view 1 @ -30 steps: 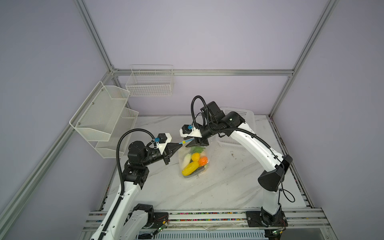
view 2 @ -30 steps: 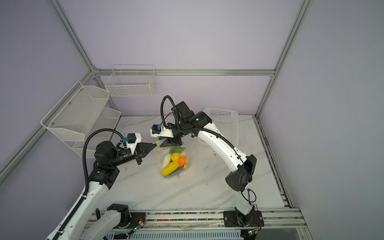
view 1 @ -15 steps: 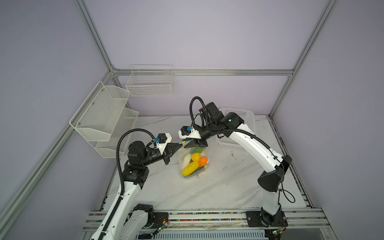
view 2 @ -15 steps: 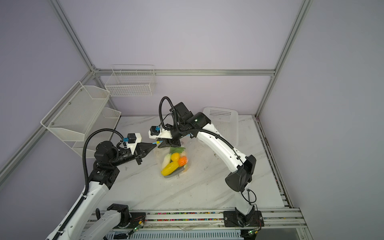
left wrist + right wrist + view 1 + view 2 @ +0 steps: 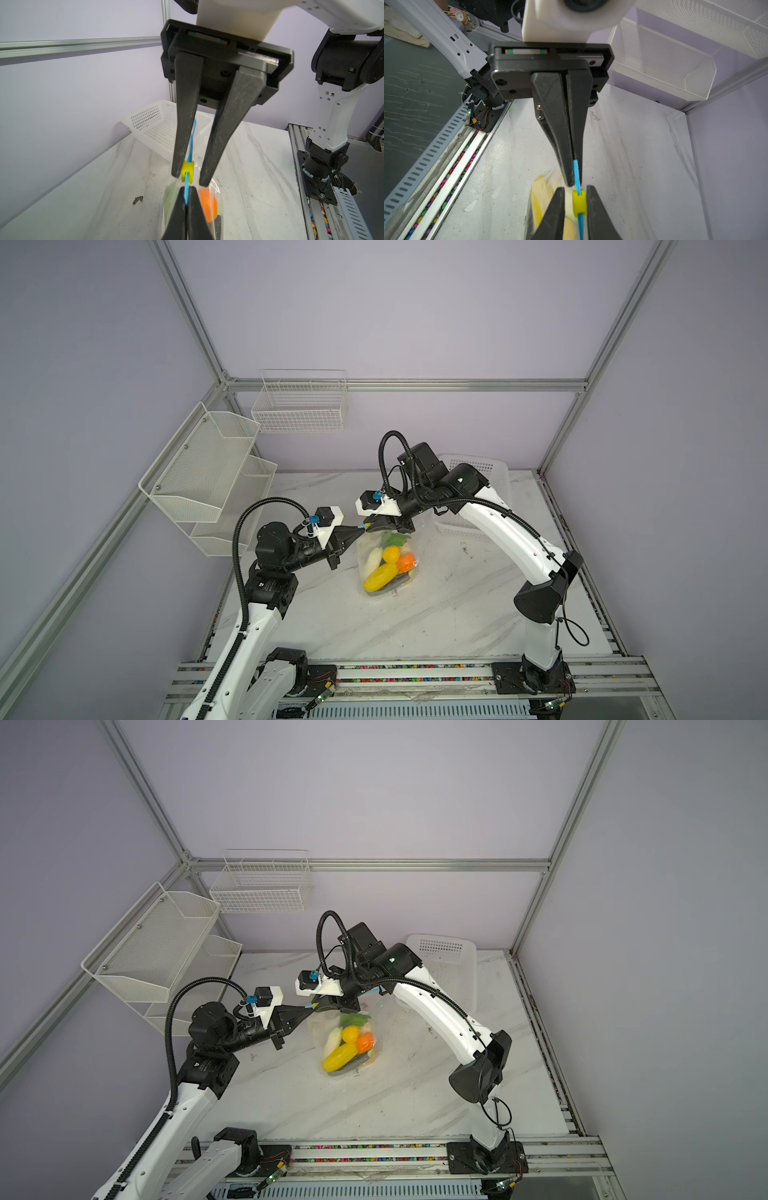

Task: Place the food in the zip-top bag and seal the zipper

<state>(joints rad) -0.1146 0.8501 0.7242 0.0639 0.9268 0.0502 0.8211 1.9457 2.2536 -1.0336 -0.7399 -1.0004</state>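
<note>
At the zipper [image 5: 191, 145], left claw [image 5: 574, 180] tight on it, right claw [image 5: 190, 180] agape astride slider [image 5: 579, 202]

Barely shows the yellow slider [image 5: 367, 526], too small, in a top view. Cuts off the zip-top bag [image 5: 167, 205] and left fingers [image 5: 197, 218] at the left wrist view's edge.

Two arms here, left arm [image 5: 249, 630] and right arm [image 5: 507, 526]: white shells, black joints, small screw holes. A black ribbed hose [image 5: 237, 547] loops over each wrist to a white camera mount [image 5: 388, 508] with a blue plug [image 5: 312, 520]. Jaws long, black, tapered.
</note>
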